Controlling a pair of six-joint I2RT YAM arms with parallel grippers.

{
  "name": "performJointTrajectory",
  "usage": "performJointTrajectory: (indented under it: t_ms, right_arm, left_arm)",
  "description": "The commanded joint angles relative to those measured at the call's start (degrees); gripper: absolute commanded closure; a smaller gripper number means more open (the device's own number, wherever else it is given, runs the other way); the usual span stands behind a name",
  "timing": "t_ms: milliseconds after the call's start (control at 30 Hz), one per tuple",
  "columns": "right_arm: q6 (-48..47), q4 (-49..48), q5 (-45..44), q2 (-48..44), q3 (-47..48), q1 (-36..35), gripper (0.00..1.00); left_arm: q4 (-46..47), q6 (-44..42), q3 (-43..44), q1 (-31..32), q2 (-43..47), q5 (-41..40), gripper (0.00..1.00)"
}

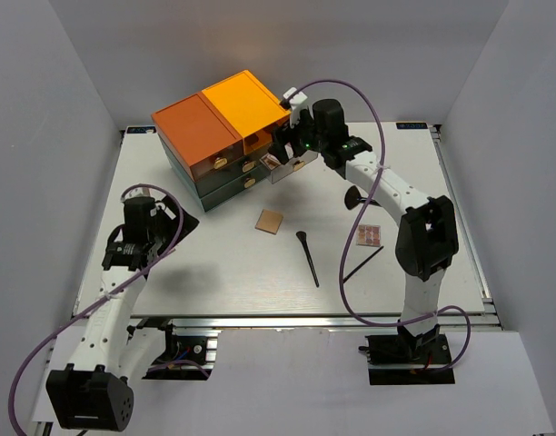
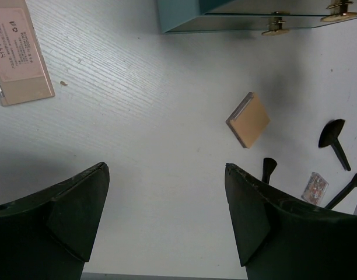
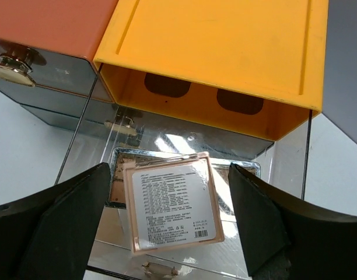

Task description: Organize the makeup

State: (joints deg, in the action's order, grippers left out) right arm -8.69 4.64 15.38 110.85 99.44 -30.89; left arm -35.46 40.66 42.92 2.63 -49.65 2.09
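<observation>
Right hand [image 3: 170,172], spread, is hovering over a palette [image 3: 172,201] lying in the open drawer [image 3: 248,175]; left hand [image 2: 165,169] is hanging spread. The next move is probably calling for a retreat, then the tan compact [image 1: 270,222].

Drawer box [image 1: 219,136] bars the far left; compact [image 1: 270,222] and brush [image 1: 308,259] obstruct centre; bare table [image 1: 214,272] near left allows passage.

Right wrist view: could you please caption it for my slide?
Open right tool over a label-up palette lying in the clear drawer beneath the yellow top.
</observation>
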Motion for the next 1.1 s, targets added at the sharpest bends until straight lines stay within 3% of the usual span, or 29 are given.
performJointTrajectory:
  t_ms: [0, 233, 400, 533, 667, 700, 733, 867, 1067]
  right_arm:
    - [-1.42, -0.69, 1.85, -3.97, 0.05, -0.22, 0.13]
    - [-5.46, 0.28, 8.78, -9.66, 0.06, 2.06, 0.11]
    - [-8.97, -8.07, 22.91, -22.22, -14.50, 8.64, 0.11]
    - [-12.03, -4.74, 29.62, -28.31, -22.69, 11.82, 0.24]
    - [-15.13, -1.75, 28.84, -34.81, -32.62, 13.23, 0.49]
    - [-15.04, -1.48, 28.57, -36.74, -34.21, 13.66, 0.50]
    - [-14.69, -1.39, 28.05, -37.45, -36.83, 13.84, 0.50]
    - [-14.08, -0.69, 25.50, -40.27, -40.81, 14.37, 0.32]
    - [-13.20, -0.60, 23.30, -41.68, -42.83, 15.95, 0.28]
  left_arm:
    - [1.01, -1.11, 1.12, -0.70, -1.50, 0.11, 0.10]
    - [1.80, -3.65, 1.38, -1.75, -5.19, 0.29, 0.10]
    - [2.85, -7.44, 1.21, -5.70, -11.50, -0.33, 0.10]
    - [4.35, -10.68, 1.55, -10.27, -18.80, -1.29, 0.11]
    - [4.79, -13.24, 5.41, -11.60, -27.15, -5.15, 0.11]
    - [4.88, -13.76, 6.12, -11.77, -28.82, -5.77, 0.11]
    - [5.14, -14.64, 6.74, -11.86, -32.23, -6.21, 0.11]
    - [6.72, -16.14, 9.72, -11.95, -38.93, -7.71, 0.11]
    - [4.97, -19.13, 13.25, -12.21, -44.04, -10.17, 0.11]
